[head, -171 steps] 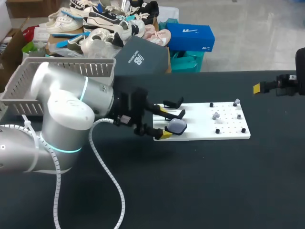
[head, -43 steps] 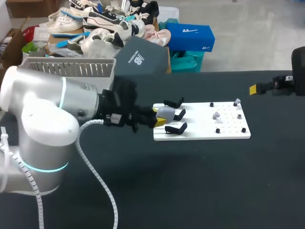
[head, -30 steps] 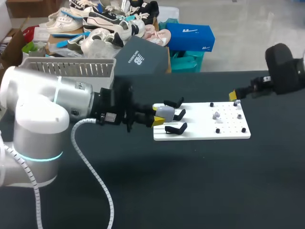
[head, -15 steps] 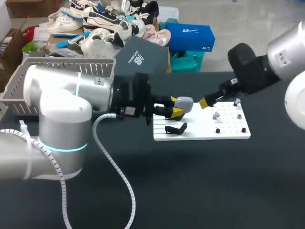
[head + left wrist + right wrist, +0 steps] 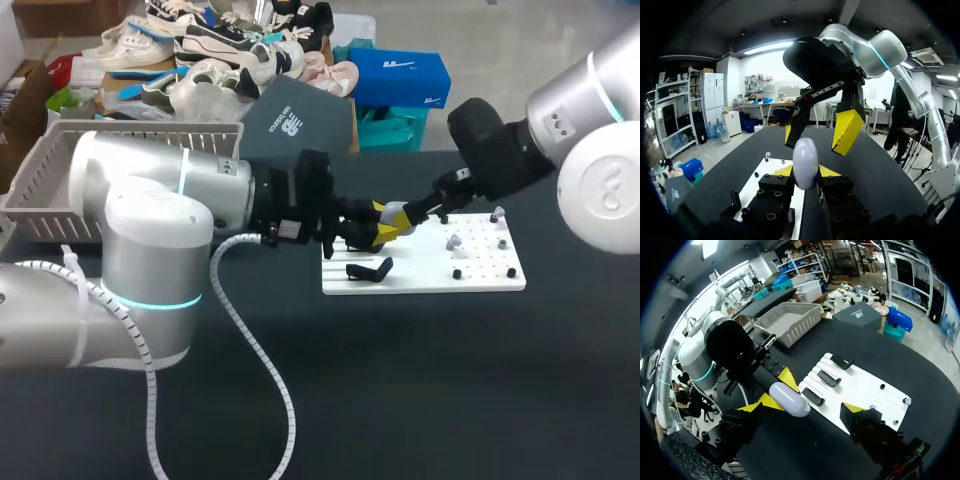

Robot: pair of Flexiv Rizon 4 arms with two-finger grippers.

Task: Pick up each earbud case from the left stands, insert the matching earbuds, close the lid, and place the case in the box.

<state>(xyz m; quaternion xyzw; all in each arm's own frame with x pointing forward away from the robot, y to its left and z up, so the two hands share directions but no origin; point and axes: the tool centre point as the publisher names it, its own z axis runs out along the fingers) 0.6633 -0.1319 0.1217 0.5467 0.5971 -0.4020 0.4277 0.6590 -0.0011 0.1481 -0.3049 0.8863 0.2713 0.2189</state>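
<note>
Left wrist view, nearest first: shows the left gripper [image 5: 805,172] clamped from two sides on a smooth, pale lilac-grey, egg-shaped earbud case [image 5: 805,160], upright between the yellow tips. Seems to be offered end-on, presumably so that the other arm can get at the lid. Just beyond, finds the right gripper [image 5: 820,132] with its fingers spread apart, one yellow tip to either side of the case's far end; cannot tell whether either touches it. Lower and further off, catches a strip of the flat white pegboard [image 5: 762,182].

Head view: puts the case [image 5: 396,212] in the air above the left end of the pegboard [image 5: 440,278], between the left gripper [image 5: 383,222] and the right gripper [image 5: 418,215]. Right wrist view: makes out three black angled stands [image 5: 826,377] on the board, none carrying a case. Toward the board's right end, picks out small pale earbuds [image 5: 453,241] among dark pegs, not yet fetched.

As for containers: shows no open seam on the case, so nothing can be said of its inside. Farthest, at the table's left edge, finds a pale slatted plastic basket [image 5: 50,175], with no case visible inside [image 5: 790,320].
</note>
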